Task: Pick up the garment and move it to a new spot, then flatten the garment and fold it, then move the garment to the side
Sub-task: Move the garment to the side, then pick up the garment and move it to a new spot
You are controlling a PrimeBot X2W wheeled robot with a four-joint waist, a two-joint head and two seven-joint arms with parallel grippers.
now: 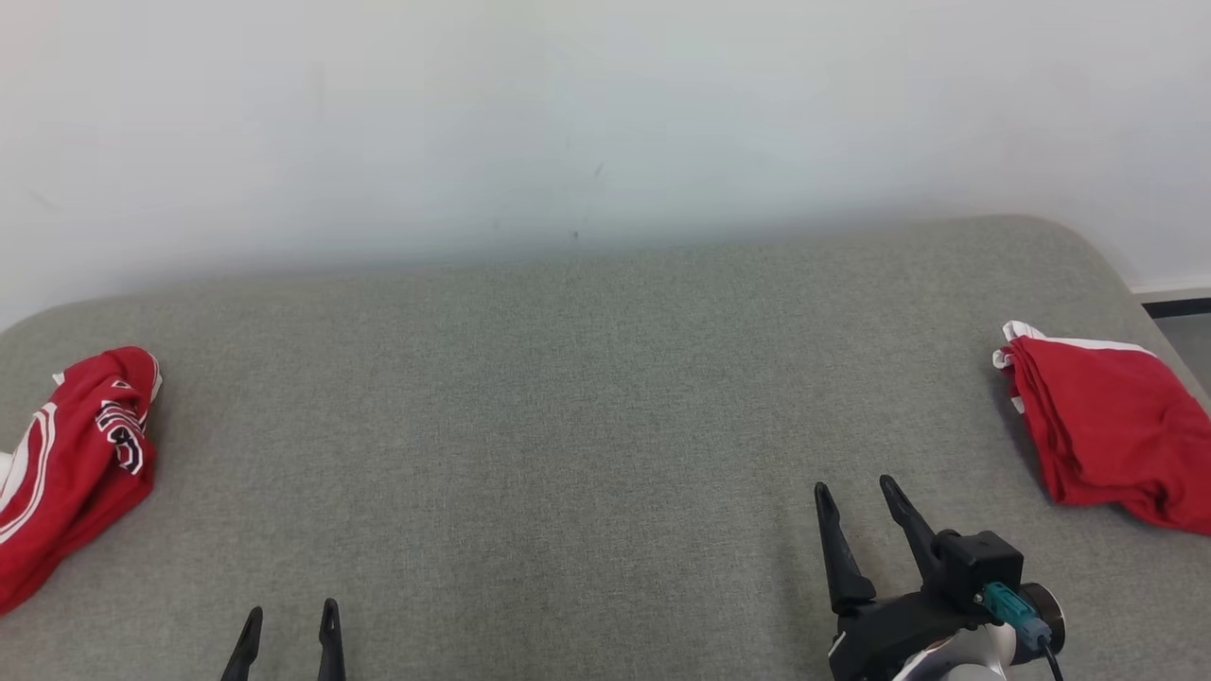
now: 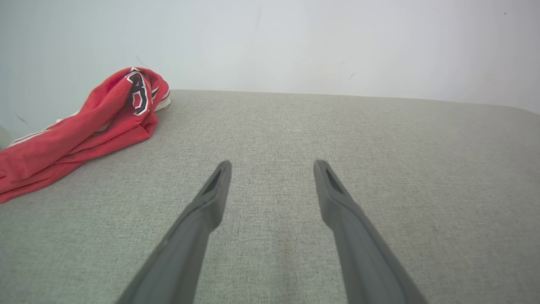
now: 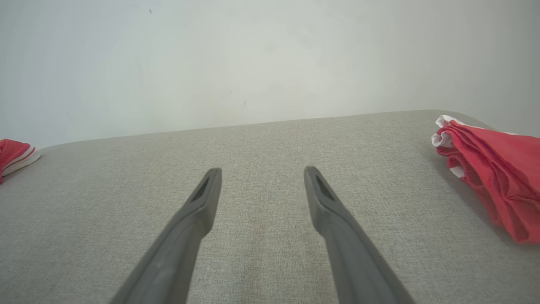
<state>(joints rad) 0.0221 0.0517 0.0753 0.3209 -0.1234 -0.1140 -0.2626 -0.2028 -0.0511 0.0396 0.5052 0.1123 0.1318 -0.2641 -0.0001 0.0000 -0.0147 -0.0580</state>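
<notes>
Head view: your left gripper [image 1: 291, 613] sits at the bottom edge with only the tips of its two dark fingers in frame. They're parted with a clear gap and hold nothing. Your right gripper [image 1: 854, 486] is further up over the grey fabric-covered bench [image 1: 568, 426], fingers also spread and empty, nothing between them. A crumpled red jersey with white stripes and dark lettering [image 1: 76, 463] lies at the bench's far left edge, well apart from both grippers. A folded red garment with white trim [image 1: 1116, 426] lies at the far right edge, nearer your right gripper but not touching it. A pale blank wall [image 1: 568, 113] stands behind.

Left wrist view: the left gripper [image 2: 272, 164] is wide open and you see bare bench fabric between the fingers. The tips don't touch the fabric. The crumpled jersey [image 2: 84, 131] is heaped up and to the left, apart from the fingers.

Right wrist view: the right gripper [image 3: 262, 170] is equally wide open, gripping nothing. The folded garment [image 3: 498, 169] lies off to the right, clear of the fingers. A corner of the crumpled jersey [image 3: 12, 154] shows at the left edge.
</notes>
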